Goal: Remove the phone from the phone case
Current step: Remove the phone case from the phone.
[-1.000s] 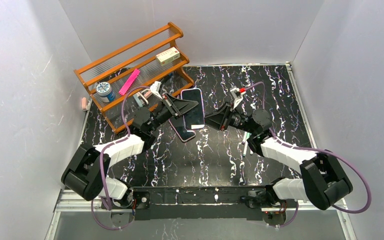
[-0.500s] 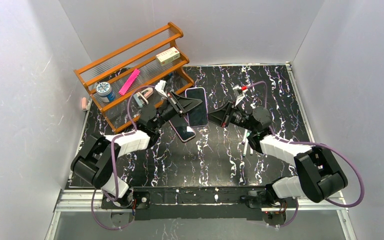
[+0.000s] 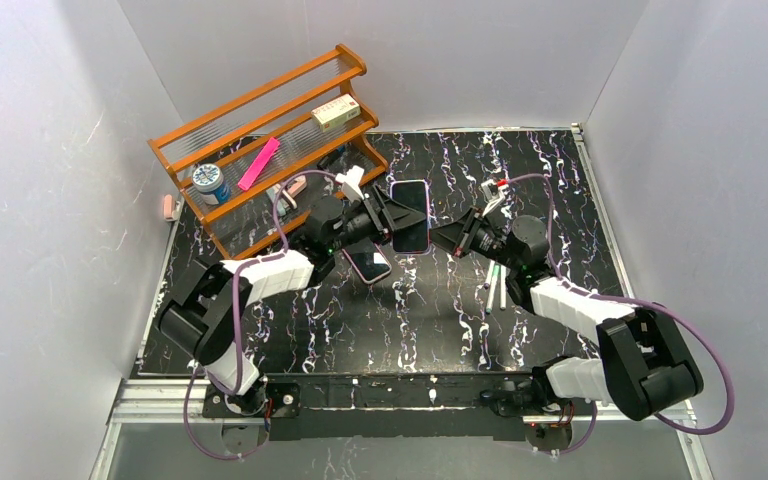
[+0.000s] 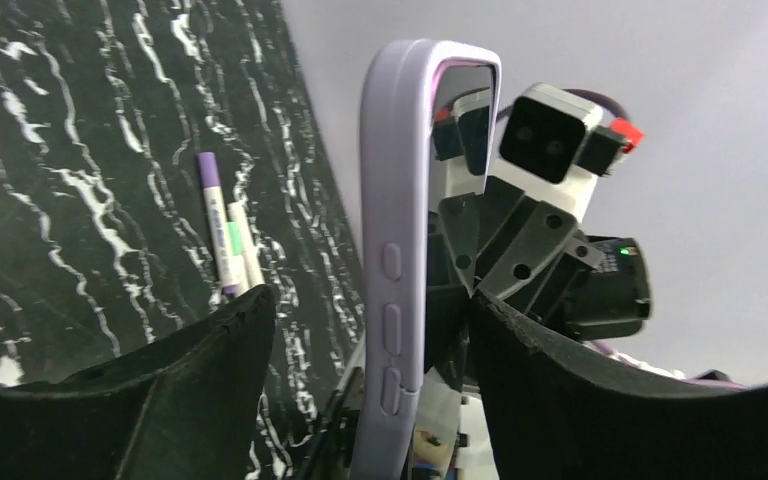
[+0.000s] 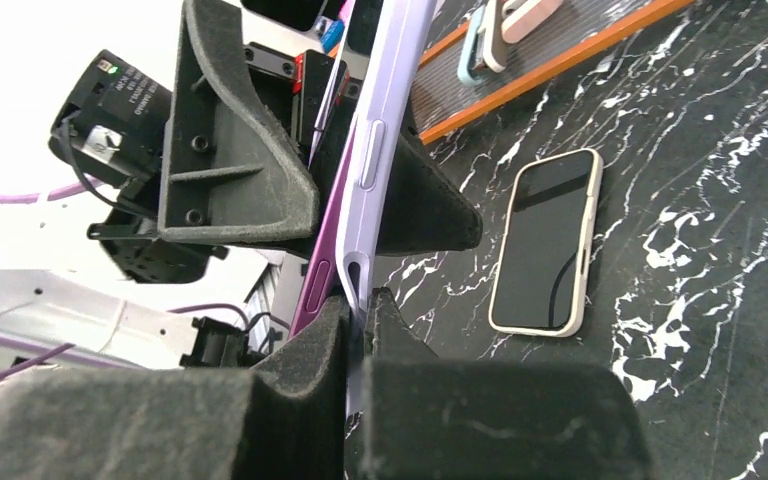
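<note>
**Right hand pinches the phone case while the left hand stands apart around it**

The phone [image 3: 411, 216], partly out of its lilac phone case [image 4: 394, 270], hangs clear of the worktop [image 3: 430, 330] between the 2 hands. The right hand [image 5: 360, 312] is pressed together on the case's rim, at the corner nearest it. The left hand [image 4: 370, 305] is spread, and its 2 fingers [image 4: 190, 385] flank the case with a gap on either side, touching neither face.

Past the left hand's outer side, an orange rack [image 3: 280, 115] holds a blue-lidded jar [image 3: 208, 182], a pink strip [image 3: 258, 163] and a small box [image 3: 335, 112]. A 2nd phone [image 5: 548, 243], in a cream case, lies flat and screen-up on the worktop just below the left hand. 3 pens [image 4: 222, 235] lie side by side on the worktop behind the right hand, beside its arm.

From the right hand, the phone's long axis runs on beyond the fingertips. Seen from above, its dark screen faces up and its length points away from the arm bases.
</note>
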`<state>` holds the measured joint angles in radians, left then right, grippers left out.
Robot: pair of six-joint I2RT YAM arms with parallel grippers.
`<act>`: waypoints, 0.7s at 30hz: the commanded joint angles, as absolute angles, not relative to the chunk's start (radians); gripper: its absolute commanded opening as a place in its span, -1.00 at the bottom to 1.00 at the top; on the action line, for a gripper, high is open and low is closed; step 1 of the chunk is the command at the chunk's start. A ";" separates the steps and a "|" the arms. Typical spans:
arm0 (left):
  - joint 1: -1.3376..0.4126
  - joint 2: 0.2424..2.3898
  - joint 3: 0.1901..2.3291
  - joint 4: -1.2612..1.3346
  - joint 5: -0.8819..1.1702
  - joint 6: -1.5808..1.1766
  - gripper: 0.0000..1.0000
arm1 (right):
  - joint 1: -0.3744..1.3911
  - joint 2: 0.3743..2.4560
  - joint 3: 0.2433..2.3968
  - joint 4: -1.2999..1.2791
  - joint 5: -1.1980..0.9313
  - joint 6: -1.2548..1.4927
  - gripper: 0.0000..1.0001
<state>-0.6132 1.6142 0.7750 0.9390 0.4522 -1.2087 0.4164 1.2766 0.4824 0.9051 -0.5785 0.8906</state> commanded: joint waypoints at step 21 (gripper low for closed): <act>-0.834 1.414 1.047 -0.032 -0.204 -0.426 0.68 | 0.403 1.241 0.537 0.724 -0.417 0.854 -0.97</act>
<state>-0.7467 1.4467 0.9867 0.0872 -0.0269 -0.6060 0.4015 1.2495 0.4751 0.6651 -0.4244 0.8433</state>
